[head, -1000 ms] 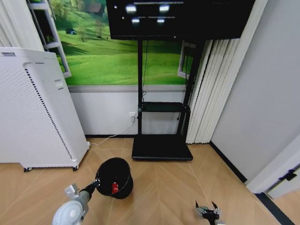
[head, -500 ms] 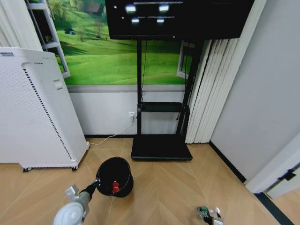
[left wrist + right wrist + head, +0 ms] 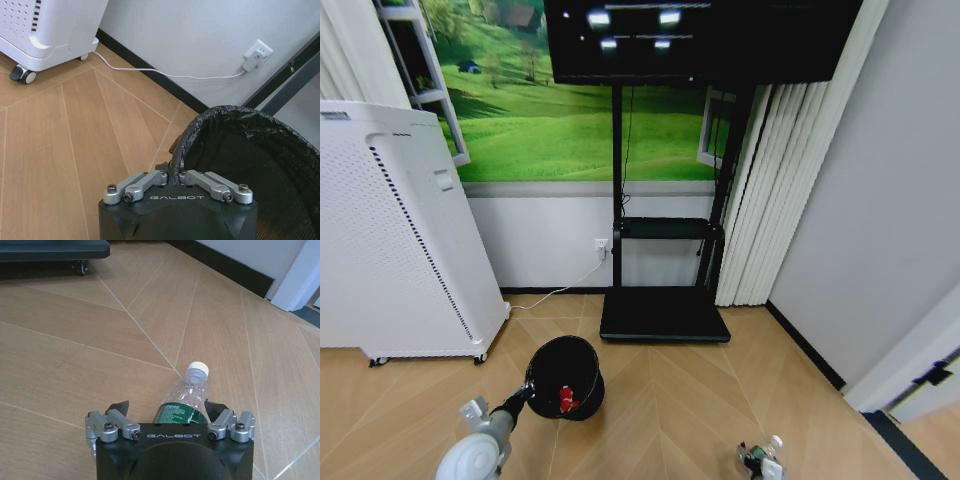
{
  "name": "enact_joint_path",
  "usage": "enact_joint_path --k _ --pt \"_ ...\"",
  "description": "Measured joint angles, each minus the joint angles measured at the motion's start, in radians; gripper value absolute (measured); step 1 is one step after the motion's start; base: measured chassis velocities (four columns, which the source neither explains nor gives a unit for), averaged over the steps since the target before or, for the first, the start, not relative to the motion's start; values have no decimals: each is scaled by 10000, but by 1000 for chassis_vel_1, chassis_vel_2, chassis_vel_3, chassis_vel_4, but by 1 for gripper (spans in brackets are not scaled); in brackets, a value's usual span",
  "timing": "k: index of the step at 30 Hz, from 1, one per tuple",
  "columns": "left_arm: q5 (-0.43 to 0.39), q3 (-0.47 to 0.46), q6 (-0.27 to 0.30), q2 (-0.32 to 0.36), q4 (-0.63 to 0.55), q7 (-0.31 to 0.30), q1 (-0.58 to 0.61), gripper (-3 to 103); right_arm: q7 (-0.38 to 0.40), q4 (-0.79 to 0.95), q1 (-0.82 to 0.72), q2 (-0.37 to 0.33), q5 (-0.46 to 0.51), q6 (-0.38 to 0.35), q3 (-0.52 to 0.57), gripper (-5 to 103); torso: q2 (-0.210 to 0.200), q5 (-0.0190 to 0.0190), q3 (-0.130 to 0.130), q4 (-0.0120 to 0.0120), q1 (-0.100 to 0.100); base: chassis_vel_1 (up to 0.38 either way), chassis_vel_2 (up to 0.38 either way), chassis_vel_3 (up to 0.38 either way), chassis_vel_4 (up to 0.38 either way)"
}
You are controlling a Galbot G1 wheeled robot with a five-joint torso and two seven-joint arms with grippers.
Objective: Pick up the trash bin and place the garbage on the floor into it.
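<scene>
Black mesh identifies the trash bin (image 3: 565,377), which stands tilted toward the robot on the wood floor (image 3: 670,400), left of centre and near the white air purifier (image 3: 390,230). The left gripper (image 3: 174,176) is closed on the bin's near rim — one finger on either side of the rim. One red item (image 3: 566,397) lies inside the bin. On the near right, the right gripper (image 3: 168,411) is spread wide around the clear bottle (image 3: 184,398) — green label between the fingers, white cap pointing away. The bottle lies on the floor.
</scene>
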Motion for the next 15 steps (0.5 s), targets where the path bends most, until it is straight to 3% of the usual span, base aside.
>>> enact_joint_path --k 7,9,13,15 --pt "-13 -183 -76 9 17 37 53 4 -46 -561 200 19 -433 68 -109 82 0 2 0 0 0 0 0 0 0" --pt "-15 -246 -104 14 16 76 82 4 -81 -763 243 10 -544 115 -119 73 0 2 0 0 0 0 0 0 0" --pt "-12 -293 -144 15 27 108 99 4 -115 -964 299 -21 -680 192 -121 70 0 2 1 0 0 0 0 0 0" --pt "-5 -297 -159 14 29 115 108 4 -150 -1066 345 -64 -770 284 -116 53 0 0 0 1 0 0 0 0 0"
